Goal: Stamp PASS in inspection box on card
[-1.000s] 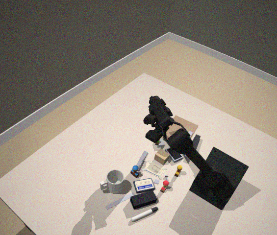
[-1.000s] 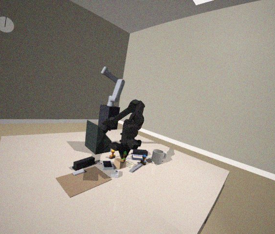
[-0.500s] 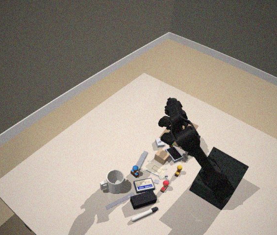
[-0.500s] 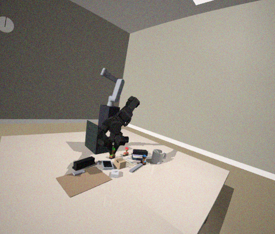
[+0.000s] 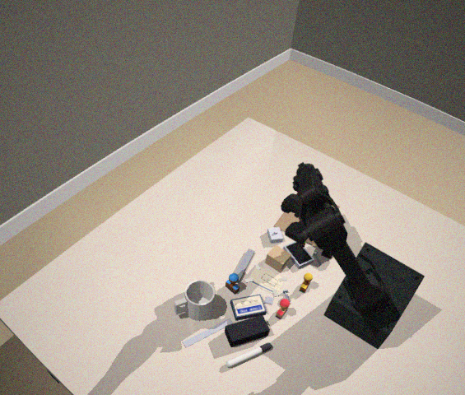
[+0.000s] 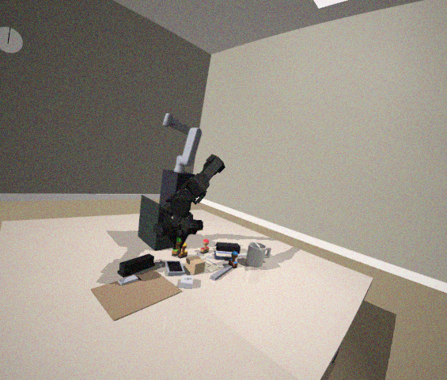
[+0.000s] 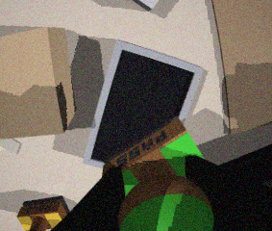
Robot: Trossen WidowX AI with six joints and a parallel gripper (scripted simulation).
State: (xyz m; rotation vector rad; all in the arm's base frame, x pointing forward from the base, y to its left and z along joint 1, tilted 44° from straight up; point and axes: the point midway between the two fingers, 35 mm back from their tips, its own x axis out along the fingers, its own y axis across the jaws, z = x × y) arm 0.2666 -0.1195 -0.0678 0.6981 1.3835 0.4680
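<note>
My gripper [image 6: 179, 241] [image 7: 154, 171] is shut on the PASS stamp [image 6: 177, 247] [image 7: 166, 209], which has a green round handle and a brown block with raised letters. In the wrist view the block overlaps the near edge of the ink pad [image 5: 299, 253] [image 6: 174, 267] [image 7: 145, 91], a black pad in a grey frame. Contact cannot be made out. In the top view the arm hides the fingertips and the stamp. The cream card [image 5: 259, 276] lies beyond a cardboard block. The yellow stamp [image 5: 308, 277] [image 6: 183, 250] [image 7: 41, 214] stands near the gripper.
The cardboard block [image 5: 278, 257] [image 6: 195, 265] [image 7: 25, 87] stands beside the pad. A red stamp [image 5: 283, 304], blue stamp [image 5: 233, 278], grey mug [image 5: 199, 304] and black case [image 5: 247, 330] stand around the card. A brown board [image 6: 133, 296] [image 7: 260, 38] and black bar-shaped object [image 6: 136, 264] lie on the pad's other side.
</note>
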